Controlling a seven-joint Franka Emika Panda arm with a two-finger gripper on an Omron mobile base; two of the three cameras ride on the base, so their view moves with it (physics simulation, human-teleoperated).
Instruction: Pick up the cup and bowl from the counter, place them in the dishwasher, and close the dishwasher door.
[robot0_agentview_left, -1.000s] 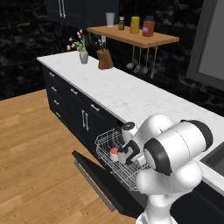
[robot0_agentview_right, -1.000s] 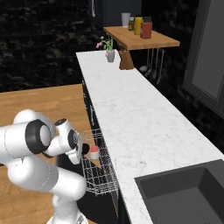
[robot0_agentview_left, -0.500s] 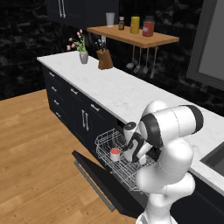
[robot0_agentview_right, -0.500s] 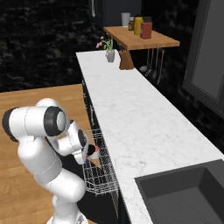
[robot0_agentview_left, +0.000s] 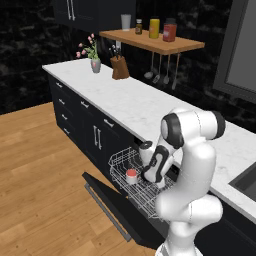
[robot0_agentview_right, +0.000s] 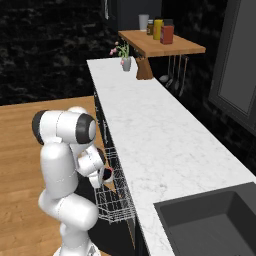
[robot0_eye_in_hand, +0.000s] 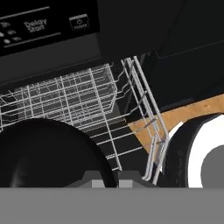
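Note:
The dishwasher door lies open and flat, with the white wire rack pulled out over it. The cup, with grey-white sides and a red top, stands upright in the rack. My gripper reaches down into the rack just right of the cup. In the hand view the black bowl sits low over the rack wires, and my gripper is shut on its rim. The dishwasher's dotted control strip is above. The white marble counter runs behind.
A flower vase and a knife block stand at the counter's far end, under a wooden shelf with jars. A dark sink is set in the near end of the counter. Wooden floor spreads left of the door.
The arm has folded and raised its elbow, keeping the hand with the bowl at about the same height in the rack beside the cup. The cup and the door have stayed put.

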